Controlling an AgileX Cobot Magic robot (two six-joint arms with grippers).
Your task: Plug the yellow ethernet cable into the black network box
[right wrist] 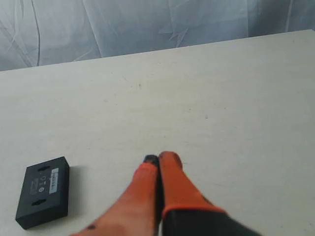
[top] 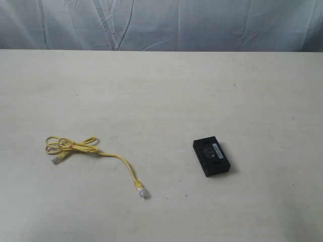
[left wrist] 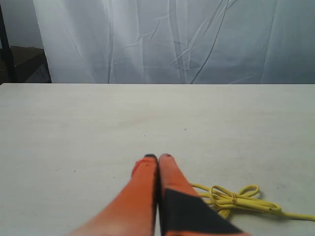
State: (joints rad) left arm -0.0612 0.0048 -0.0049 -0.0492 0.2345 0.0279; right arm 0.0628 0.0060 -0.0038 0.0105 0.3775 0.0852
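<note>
The yellow ethernet cable point(top: 81, 148) lies on the table at the left, partly coiled, with one clear plug point(top: 143, 192) stretched toward the middle. The black network box point(top: 212, 157) lies flat on the right, white label up. Neither arm shows in the exterior view. In the left wrist view my left gripper point(left wrist: 157, 158) is shut and empty, with the cable's loops point(left wrist: 236, 198) beside it. In the right wrist view my right gripper point(right wrist: 158, 158) is also shut on nothing, and the box point(right wrist: 43, 191) lies off to one side of it.
The pale table point(top: 161, 96) is bare around the cable and box. A wrinkled white cloth backdrop point(top: 161, 22) hangs behind the far edge. A dark piece of furniture point(left wrist: 22, 61) shows past the table's corner in the left wrist view.
</note>
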